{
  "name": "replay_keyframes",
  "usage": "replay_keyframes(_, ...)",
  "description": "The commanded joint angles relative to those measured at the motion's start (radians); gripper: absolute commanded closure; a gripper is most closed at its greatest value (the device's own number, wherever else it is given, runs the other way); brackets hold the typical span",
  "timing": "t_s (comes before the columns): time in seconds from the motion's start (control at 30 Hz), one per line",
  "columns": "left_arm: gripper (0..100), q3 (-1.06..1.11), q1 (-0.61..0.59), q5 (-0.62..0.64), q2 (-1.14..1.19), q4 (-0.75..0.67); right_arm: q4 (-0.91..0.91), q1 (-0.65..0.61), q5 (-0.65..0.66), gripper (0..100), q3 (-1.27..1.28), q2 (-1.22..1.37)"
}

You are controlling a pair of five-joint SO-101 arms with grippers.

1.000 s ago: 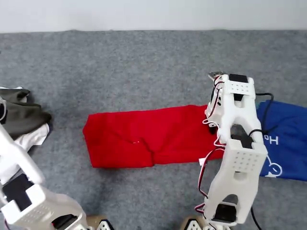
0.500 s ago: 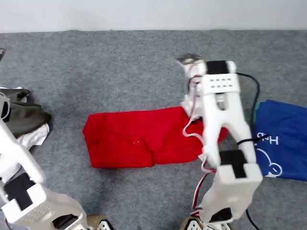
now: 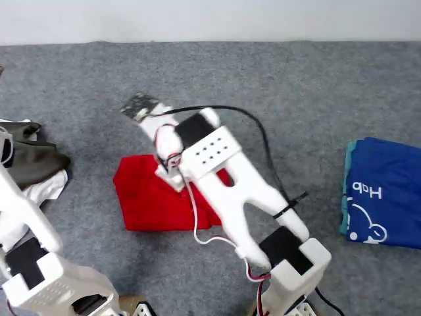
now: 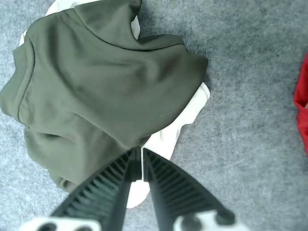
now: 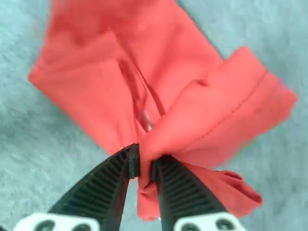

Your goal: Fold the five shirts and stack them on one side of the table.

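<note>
A red shirt [image 3: 148, 197] lies in the middle of the grey table, partly under the right arm. My right gripper [image 5: 143, 169] is shut on a bunched edge of the red shirt [image 5: 144, 91], held over its left half. A folded blue shirt [image 3: 381, 194] rests at the right edge. An olive green shirt [image 4: 96, 82] sits on a white one [image 4: 166, 139] at the left edge. My left gripper [image 4: 142, 168] hangs just above that pile, shut with nothing in it.
The grey felt tabletop [image 3: 263, 85] stretches bare behind the shirts up to a white wall. The right arm's white links [image 3: 230, 178] and cables cross the table's middle. The left arm's base [image 3: 46, 283] stands at the front left.
The right arm has swung left across the table, dragging the red shirt's right end over toward its left half. The blue shirt is now uncovered. The left arm has kept still.
</note>
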Motion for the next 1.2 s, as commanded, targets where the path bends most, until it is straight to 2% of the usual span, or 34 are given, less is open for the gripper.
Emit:
replay_keyframes(0.0, 98, -0.004, 0.002, 0.011, -0.049, -0.018, -0.062, -0.047, -0.012, 98.8, -0.072, 0.035)
replay_keyframes(0.23, 98, -0.004, -0.044, 0.012, -0.048, -0.051, -0.091, -0.099, -0.012, 98.8, -0.203, 0.18)
replay_keyframes(0.57, 98, -0.004, -0.044, 0.012, -0.048, -0.052, -0.082, -0.131, -0.011, 98.5, -0.485, 0.409)
replay_keyframes(0.63, 98, -0.004, -0.044, 0.012, -0.048, -0.052, -0.076, -0.137, -0.011, 95.1, -0.502, 0.433)
replay_keyframes(0.8, 98, -0.004, -0.044, 0.012, -0.048, -0.049, 0.002, -0.163, -0.009, 76.1, -0.514, 0.435)
replay_keyframes(0.87, 98, -0.004, -0.044, 0.012, -0.048, -0.049, 0.061, -0.165, -0.009, 73.5, -0.546, 0.42)
replay_keyframes(1.03, 98, -0.004, -0.044, 0.012, -0.048, -0.051, 0.177, -0.096, -0.003, 75.7, -0.609, 0.418)
replay_keyframes(1.17, 98, -0.004, -0.044, 0.012, -0.048, -0.046, 0.203, 0.016, -0.002, 93.1, -0.629, 0.415)
